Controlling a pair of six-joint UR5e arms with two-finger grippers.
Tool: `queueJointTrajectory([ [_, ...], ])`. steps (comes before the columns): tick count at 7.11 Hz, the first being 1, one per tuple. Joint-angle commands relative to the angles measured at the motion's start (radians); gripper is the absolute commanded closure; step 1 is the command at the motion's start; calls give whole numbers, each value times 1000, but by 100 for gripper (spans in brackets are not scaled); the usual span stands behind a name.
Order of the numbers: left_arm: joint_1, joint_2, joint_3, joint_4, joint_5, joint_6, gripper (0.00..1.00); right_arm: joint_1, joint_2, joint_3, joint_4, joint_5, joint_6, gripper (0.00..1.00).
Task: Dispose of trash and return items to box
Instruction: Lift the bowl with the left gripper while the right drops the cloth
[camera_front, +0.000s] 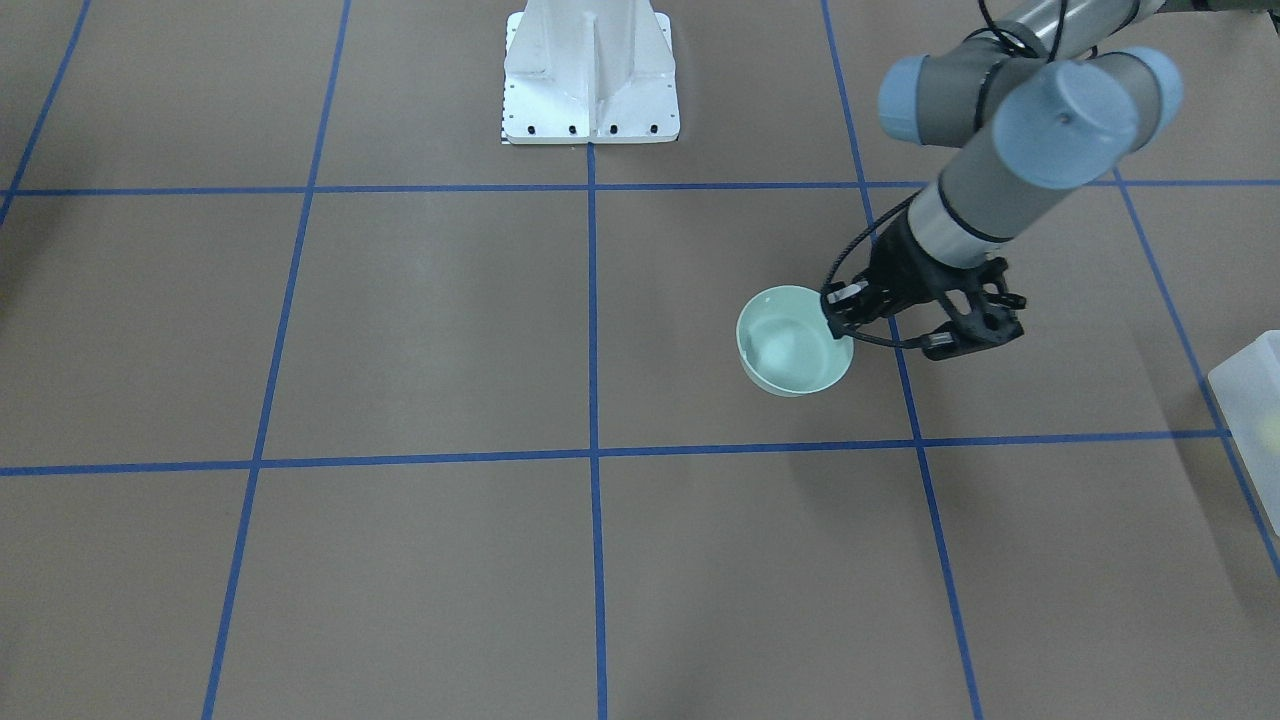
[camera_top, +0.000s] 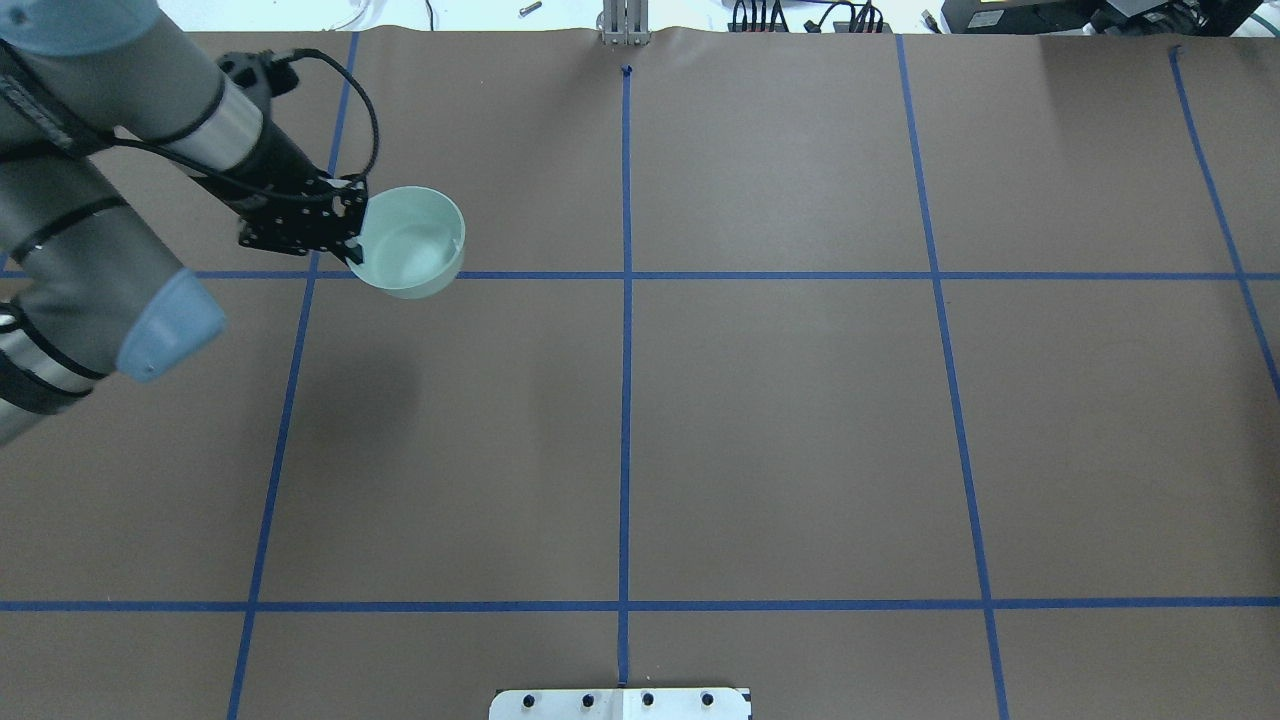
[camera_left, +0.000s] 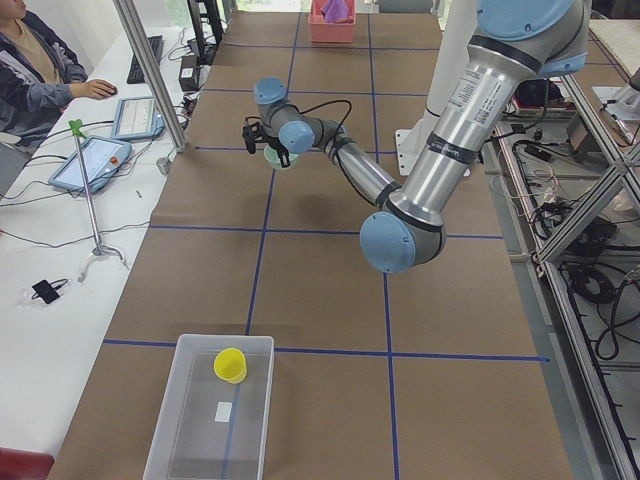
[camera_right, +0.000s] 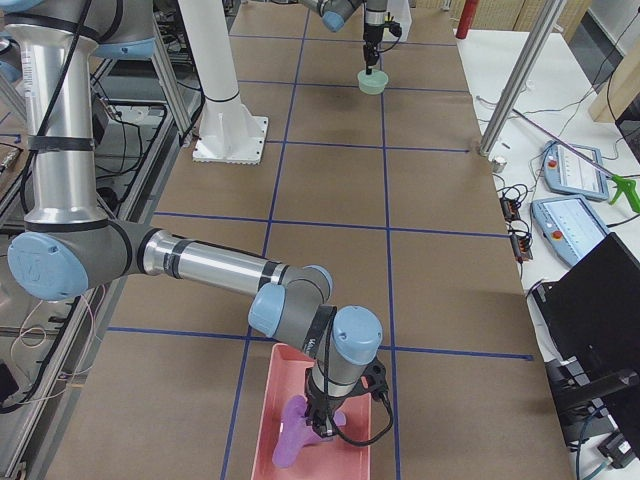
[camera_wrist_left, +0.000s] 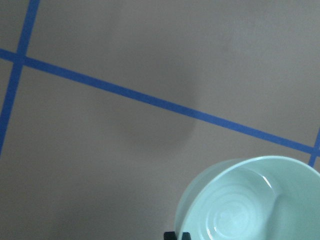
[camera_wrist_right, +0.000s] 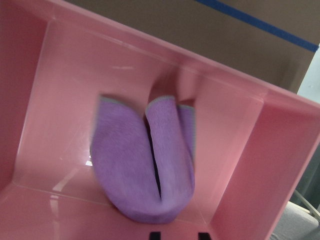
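Observation:
My left gripper (camera_top: 352, 238) is shut on the rim of the pale mint-green bowl (camera_top: 410, 245) and holds it upright above the table. The bowl also shows in the front view (camera_front: 792, 345), where the gripper (camera_front: 842, 318) clamps its rim, and in the left wrist view (camera_wrist_left: 250, 205). The yellow cup (camera_left: 230, 365) lies inside the translucent box (camera_left: 180, 440) at the table's left end; the box's corner shows in the front view (camera_front: 1255, 400). My right gripper (camera_right: 318, 425) hangs over a pink tray (camera_right: 270, 440), its fingertips (camera_wrist_right: 155, 234) apart above a purple cloth (camera_wrist_right: 145, 170).
The white robot base (camera_front: 590, 75) stands at the table's robot side. Blue tape lines grid the brown table. Operators' tablets (camera_left: 90, 160) and a stand sit on the side bench beyond the table's far edge.

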Motion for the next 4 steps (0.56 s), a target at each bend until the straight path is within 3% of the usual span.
queueJointTrajectory([
  [1,-168,124,-1,34,-82,339,100,-1,-2,56,22,146,110,0],
  [3,-364,160,46,259,-76,830,100,-48,-45,200,13,162,263,0],
  [4,-459,160,147,293,-74,1064,100,-78,-95,301,12,170,348,0],
])
